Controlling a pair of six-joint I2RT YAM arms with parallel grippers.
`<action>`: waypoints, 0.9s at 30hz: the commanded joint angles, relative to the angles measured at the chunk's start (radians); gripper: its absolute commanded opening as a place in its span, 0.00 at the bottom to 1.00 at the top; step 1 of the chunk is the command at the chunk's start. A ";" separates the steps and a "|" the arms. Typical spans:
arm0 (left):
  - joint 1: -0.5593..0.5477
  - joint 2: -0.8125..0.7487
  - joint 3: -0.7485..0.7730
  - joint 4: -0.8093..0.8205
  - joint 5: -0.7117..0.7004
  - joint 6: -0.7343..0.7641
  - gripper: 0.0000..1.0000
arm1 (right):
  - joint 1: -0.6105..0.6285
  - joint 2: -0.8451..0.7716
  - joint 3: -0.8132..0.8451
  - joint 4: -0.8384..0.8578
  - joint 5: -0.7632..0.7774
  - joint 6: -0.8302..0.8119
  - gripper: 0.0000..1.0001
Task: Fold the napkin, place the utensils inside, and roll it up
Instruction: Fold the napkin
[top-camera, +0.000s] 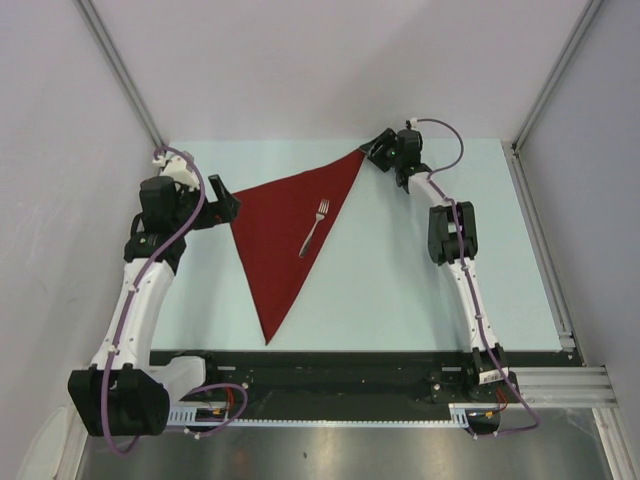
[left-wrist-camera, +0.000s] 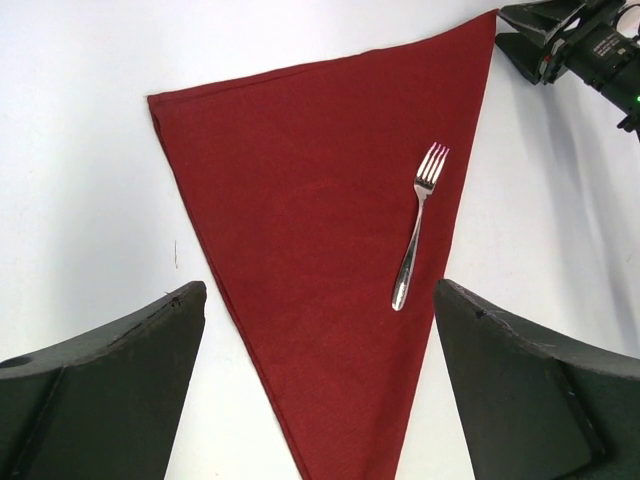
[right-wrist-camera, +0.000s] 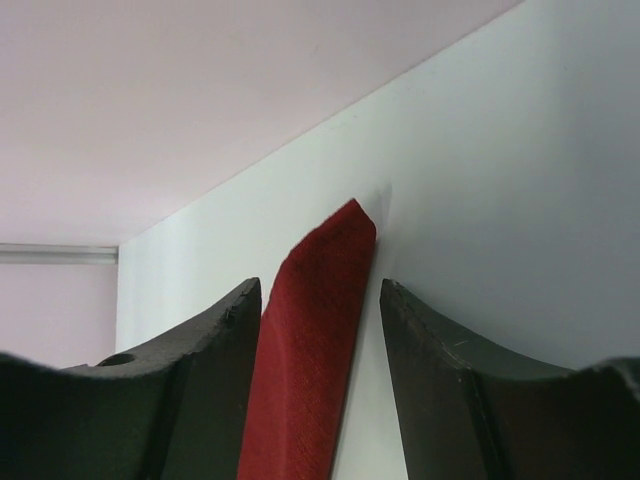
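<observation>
I see the napkin (top-camera: 280, 230) folded into a triangle on the left half of the table (top-camera: 430, 290), its long point toward the near edge. The fork (top-camera: 315, 228) lies on it along the cloth's right side, tines toward the far edge. My right hand (top-camera: 373, 152) straddles the napkin's far corner, fingers parted, not pinching. My left hand (top-camera: 224, 205) is wide open, just beside the napkin's left corner.
</observation>
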 joint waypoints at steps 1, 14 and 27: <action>0.000 0.008 0.018 0.000 0.003 0.018 1.00 | 0.008 0.086 0.067 -0.055 0.034 0.017 0.57; 0.000 0.016 0.023 -0.006 0.009 0.018 1.00 | 0.011 0.106 0.096 -0.069 0.059 0.049 0.42; 0.000 0.022 0.026 -0.009 0.008 0.020 1.00 | 0.005 0.107 0.084 -0.032 0.072 0.066 0.28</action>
